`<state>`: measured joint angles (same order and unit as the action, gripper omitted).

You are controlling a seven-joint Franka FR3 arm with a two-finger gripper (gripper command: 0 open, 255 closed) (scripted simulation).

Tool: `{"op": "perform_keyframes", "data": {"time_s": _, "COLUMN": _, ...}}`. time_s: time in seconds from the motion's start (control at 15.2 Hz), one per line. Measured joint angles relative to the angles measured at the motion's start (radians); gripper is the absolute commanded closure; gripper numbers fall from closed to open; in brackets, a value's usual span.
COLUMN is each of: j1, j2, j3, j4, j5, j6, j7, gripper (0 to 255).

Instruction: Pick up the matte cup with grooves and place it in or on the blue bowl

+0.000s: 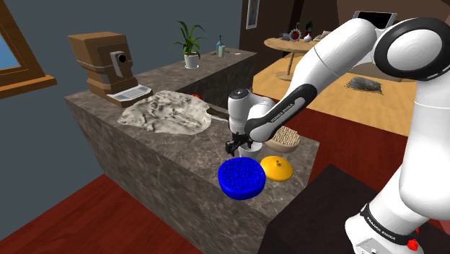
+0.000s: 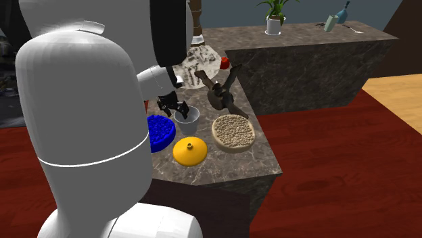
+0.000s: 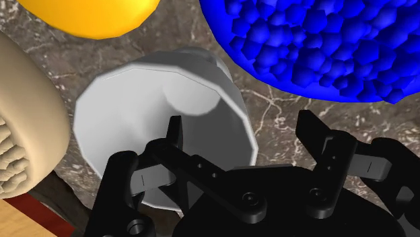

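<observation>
A pale grey cup (image 3: 161,94) with faceted walls stands upright on the marble counter, in the second exterior view (image 2: 187,122) between the blue bowl (image 2: 159,132) and a beige bowl. My black gripper (image 3: 243,131) is open and low over the cup: one finger (image 3: 175,138) is inside its mouth and the other (image 3: 313,134) outside the wall, on the blue bowl's (image 3: 323,47) side. Neither finger presses the wall. In the shoulder view the gripper (image 1: 234,150) hangs just behind the blue bowl (image 1: 241,177) and only partly hides the cup.
An orange domed lid (image 2: 190,150) and a beige textured bowl (image 2: 233,132) lie close to the cup. A dark brown object (image 2: 220,94), a small red thing (image 2: 224,63), a pale rumpled slab (image 1: 166,112) and a brown machine (image 1: 108,61) stand farther back. The counter edge (image 1: 288,191) is close.
</observation>
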<state>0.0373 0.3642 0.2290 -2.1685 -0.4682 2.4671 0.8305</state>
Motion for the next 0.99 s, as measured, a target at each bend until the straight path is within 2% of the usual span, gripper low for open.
{"op": "perform_keyframes", "data": {"time_s": 0.2, "j1": 0.000, "j2": 0.000, "j3": 0.000, "j4": 0.000, "j5": 0.000, "j6": 0.001, "j7": 0.000, "gripper": 0}}
{"op": "perform_keyframes", "data": {"time_s": 0.26, "j1": 0.000, "j2": 0.000, "j3": 0.000, "j4": 0.000, "j5": 0.000, "j6": 0.001, "j7": 0.000, "gripper": 255}}
{"op": "perform_keyframes", "data": {"time_s": 0.99, "j1": -0.001, "j2": -0.006, "j3": 0.002, "j4": 0.000, "j5": 0.004, "j6": -0.004, "j7": -0.003, "gripper": 255}}
